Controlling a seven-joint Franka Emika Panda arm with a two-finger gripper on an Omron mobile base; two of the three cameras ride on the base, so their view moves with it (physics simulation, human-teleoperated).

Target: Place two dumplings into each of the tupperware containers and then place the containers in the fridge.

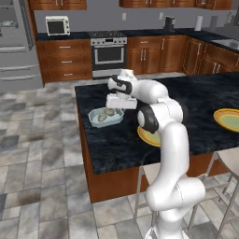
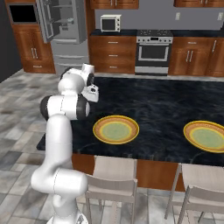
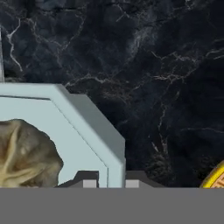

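One pale-blue container [image 1: 105,117] on the island counter [image 1: 186,107] near its left edge, two dumplings [image 1: 106,114] inside, rim pinched between the gripper [image 3: 107,181] fingers; fridge [image 2: 61,26] transfer outstanding.

Grey stone tiles [image 1: 42,154] are spreading across the floor, wooden cabinets [image 1: 65,60] are lining the grey wall [image 2: 144,19], and pale stools [image 2: 111,181] are waiting below the dark marble counter [image 2: 166,105].

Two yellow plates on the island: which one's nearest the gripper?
The yellow plate by the robot arm, partly hidden behind it in the left base view; the gripper hangs just past it at the tupperware container. The other plate lies far right.
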